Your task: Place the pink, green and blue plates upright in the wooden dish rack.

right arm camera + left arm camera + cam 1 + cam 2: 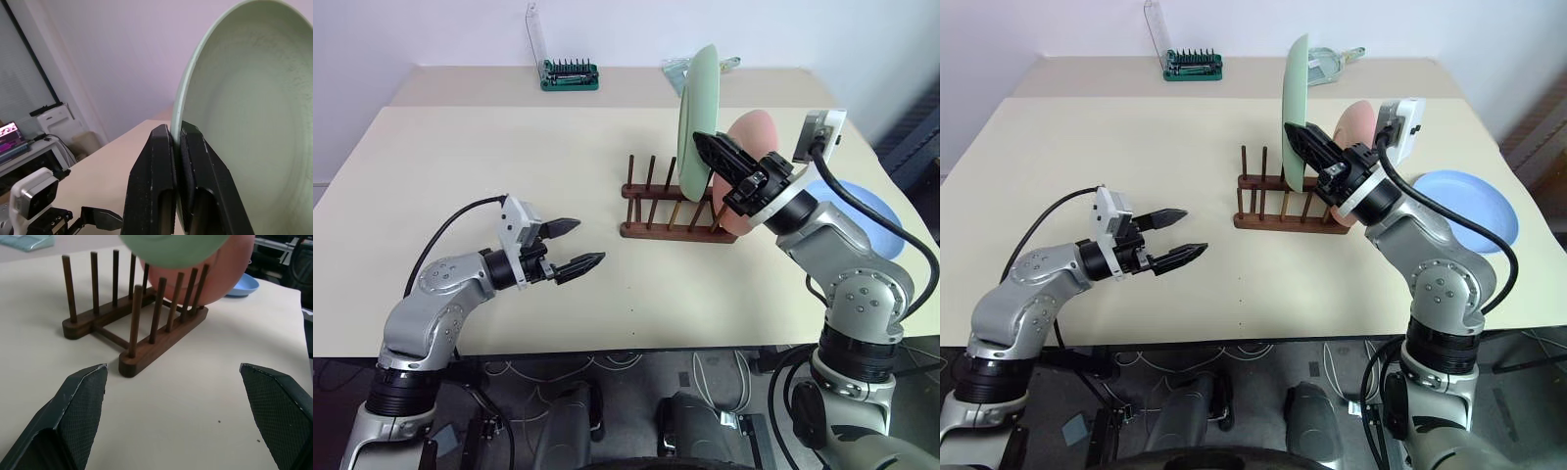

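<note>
Two tools above the beige table (460, 166): right (176, 142) clamps the green plate (697, 117), left (578, 245) gapes empty.

green plate (697, 117) upright over rack (671, 208), pink plate (751, 137) racked, blue plate (1469, 211) flat

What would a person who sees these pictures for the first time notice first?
The eye goes first to the green plate, held upright by its rim in the right gripper just above the wooden dish rack in the middle of the table. The pink plate already stands in the rack at its right end, and the blue plate lies flat on the table further right. The left gripper hovers open and empty left of the rack.
</note>
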Robot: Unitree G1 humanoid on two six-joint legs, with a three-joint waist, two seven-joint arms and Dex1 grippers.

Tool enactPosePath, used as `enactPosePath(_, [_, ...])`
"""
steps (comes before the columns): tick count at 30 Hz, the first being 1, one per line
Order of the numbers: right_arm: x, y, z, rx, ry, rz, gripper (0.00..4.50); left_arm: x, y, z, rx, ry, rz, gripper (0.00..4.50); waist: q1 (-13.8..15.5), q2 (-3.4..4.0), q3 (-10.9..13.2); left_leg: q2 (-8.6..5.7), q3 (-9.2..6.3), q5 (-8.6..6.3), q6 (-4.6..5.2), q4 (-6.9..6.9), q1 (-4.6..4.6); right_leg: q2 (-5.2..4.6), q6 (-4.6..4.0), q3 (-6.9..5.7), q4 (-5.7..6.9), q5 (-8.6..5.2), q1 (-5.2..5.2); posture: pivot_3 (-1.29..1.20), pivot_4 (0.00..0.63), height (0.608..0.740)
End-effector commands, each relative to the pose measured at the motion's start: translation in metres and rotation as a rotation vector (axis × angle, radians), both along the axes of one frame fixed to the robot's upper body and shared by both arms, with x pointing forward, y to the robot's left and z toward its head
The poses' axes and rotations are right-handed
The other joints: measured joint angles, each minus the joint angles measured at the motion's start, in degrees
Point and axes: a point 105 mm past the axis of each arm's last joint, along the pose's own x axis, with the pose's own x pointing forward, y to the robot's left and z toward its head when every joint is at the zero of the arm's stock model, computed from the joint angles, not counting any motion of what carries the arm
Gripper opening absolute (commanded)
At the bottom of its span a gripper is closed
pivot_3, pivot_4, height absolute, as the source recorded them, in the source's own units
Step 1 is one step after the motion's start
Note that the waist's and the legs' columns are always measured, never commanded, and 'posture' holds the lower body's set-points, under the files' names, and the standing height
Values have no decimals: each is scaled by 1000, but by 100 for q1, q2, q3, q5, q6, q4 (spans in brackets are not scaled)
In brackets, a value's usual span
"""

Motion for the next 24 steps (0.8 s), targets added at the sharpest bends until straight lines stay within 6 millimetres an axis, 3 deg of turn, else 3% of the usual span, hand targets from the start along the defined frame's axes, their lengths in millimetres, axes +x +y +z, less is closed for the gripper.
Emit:
enactPosePath(1, [-2, -4, 8, 27, -26, 4, 0, -5, -5, 8, -10, -29, -24, 4436, 0, 0, 0, 0, 0, 0, 0, 0, 0, 0, 0, 0, 0, 0, 0, 0, 150, 736])
enactPosePath(17, [9, -11, -5, 68, 76, 6, 0, -5, -5, 3, 2, -26, -34, 4436, -1, 5, 3, 0, 0, 0, 0, -1, 0, 0, 0, 0, -1, 0, -1, 0, 150, 736])
enactPosePath(20, [9, -11, -6, 68, 83, 2, 929, -5, -7, 4, 2, -27, -34, 4500, 0, 5, 3, 0, 0, -1, 1, -1, 0, -1, 0, 0, -2, 0, -1, 0, 150, 736])
enactPosePath(24, [8, -10, -6, 62, 78, 1, 2907, -5, -7, 5, 2, -27, -35, 4500, -1, 6, 3, 0, 0, -1, 1, -2, 0, -1, 0, 0, -2, 0, -1, 0, 150, 736])
